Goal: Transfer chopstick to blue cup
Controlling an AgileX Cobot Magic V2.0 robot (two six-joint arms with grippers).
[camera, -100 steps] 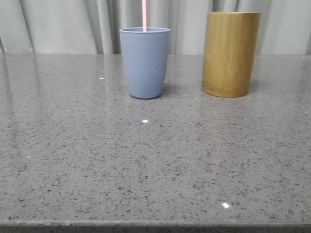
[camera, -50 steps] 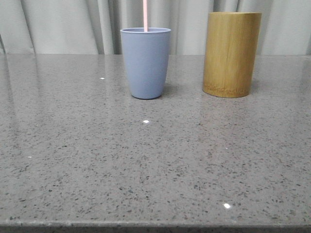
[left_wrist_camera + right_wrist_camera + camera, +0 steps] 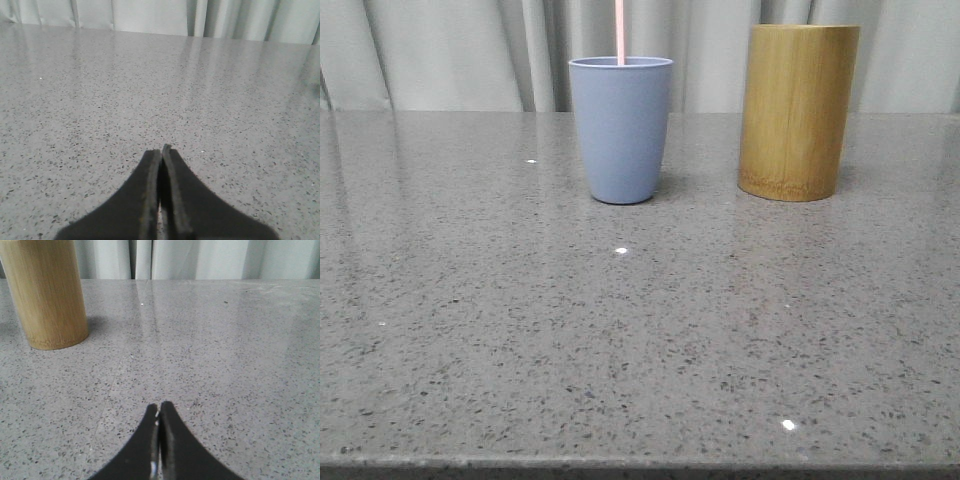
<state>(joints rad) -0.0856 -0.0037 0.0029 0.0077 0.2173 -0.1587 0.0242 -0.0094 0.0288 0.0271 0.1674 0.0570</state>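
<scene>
The blue cup stands upright on the grey table toward the back centre in the front view. A pale pink chopstick sticks straight up out of it and runs off the top of the frame. Neither gripper shows in the front view. My left gripper is shut and empty, low over bare table; no cup shows in its view. My right gripper is shut and empty over the table, with the tan bamboo cylinder well ahead of it and off to one side.
The tan bamboo cylinder stands upright to the right of the blue cup, with a gap between them. The speckled grey table stretches to a front edge at the bottom. Grey curtains hang behind the table.
</scene>
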